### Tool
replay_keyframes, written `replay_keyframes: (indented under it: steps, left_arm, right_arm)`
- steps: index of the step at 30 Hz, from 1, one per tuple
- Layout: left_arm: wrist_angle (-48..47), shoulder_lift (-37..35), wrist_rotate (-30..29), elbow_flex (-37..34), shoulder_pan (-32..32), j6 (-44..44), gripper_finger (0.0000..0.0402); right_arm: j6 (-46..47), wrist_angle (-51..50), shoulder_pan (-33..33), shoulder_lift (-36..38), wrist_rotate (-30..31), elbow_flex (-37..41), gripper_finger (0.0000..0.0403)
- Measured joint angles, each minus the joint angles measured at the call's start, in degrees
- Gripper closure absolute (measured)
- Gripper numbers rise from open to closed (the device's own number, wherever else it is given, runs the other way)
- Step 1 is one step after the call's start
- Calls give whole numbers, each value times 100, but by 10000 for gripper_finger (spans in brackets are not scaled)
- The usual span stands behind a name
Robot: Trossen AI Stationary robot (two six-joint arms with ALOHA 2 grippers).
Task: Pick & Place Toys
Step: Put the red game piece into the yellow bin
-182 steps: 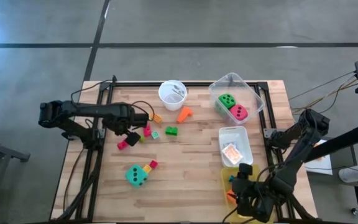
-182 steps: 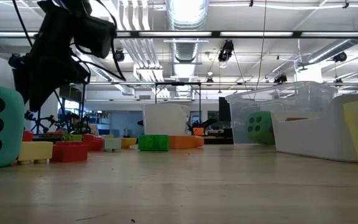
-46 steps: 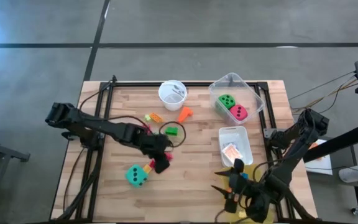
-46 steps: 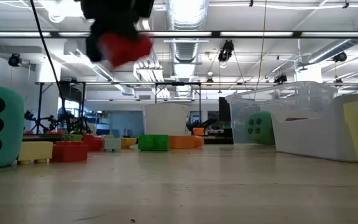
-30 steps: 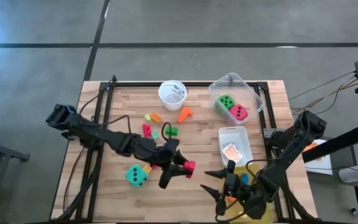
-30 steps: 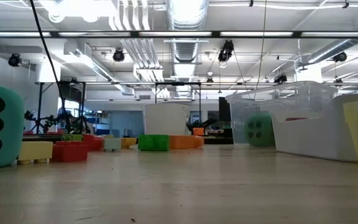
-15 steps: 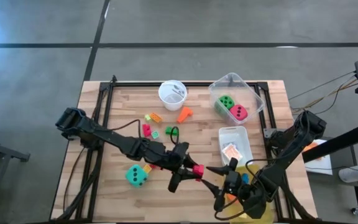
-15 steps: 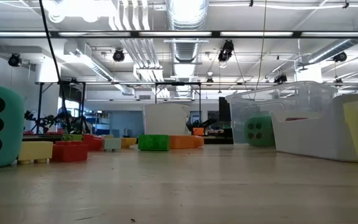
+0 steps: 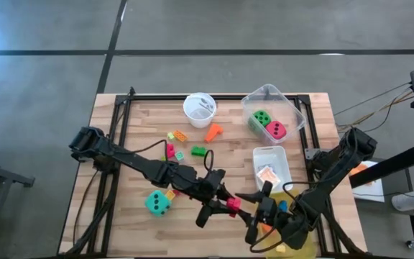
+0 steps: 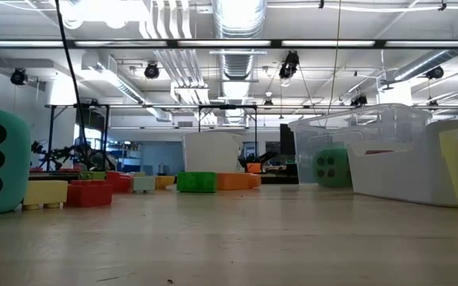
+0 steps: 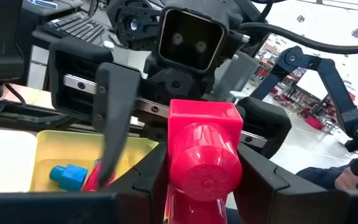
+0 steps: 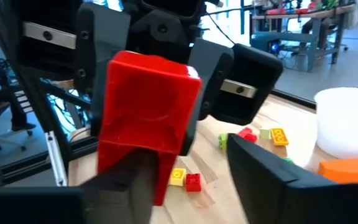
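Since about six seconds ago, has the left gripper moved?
Yes. The left gripper, holding a red block, has travelled from over the small blocks across the table toward the yellow bin and the right gripper.

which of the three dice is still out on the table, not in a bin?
The teal die, bare on the wood by the left arm; the green and pink dice share the clear bin.

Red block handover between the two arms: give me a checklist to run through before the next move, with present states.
1. Left gripper shut on the red block: ok.
2. Block held above the table, not resting on it: ok.
3. Right gripper facing the block, a finger on either side: ok.
4. Right fingers clamped on the block: not yet.
5. Yellow bin has room for it: ok.
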State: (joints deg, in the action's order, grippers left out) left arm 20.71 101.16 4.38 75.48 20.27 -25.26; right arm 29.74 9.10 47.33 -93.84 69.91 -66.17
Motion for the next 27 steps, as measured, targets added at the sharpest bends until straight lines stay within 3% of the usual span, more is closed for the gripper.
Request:
replay_keyframes:
  steps: [7, 12, 20, 27]
  left_arm:
    - [-13, 1, -4, -2, 0, 43, 267]
    - [-15, 2, 31, -2, 4, 38, 256]
    - [37, -4, 37, 0, 4, -31, 91]
    - [-1, -10, -18, 0, 4, -46, 41]
  right_arm:
    - [-61, 49, 2, 0, -282, 0, 377]
    - [-54, 52, 2, 0, -435, 0, 385]
    - [-161, -6, -9, -2, -468, 9, 394]
    - [-263, 5, -4, -2, -857, 9, 395]
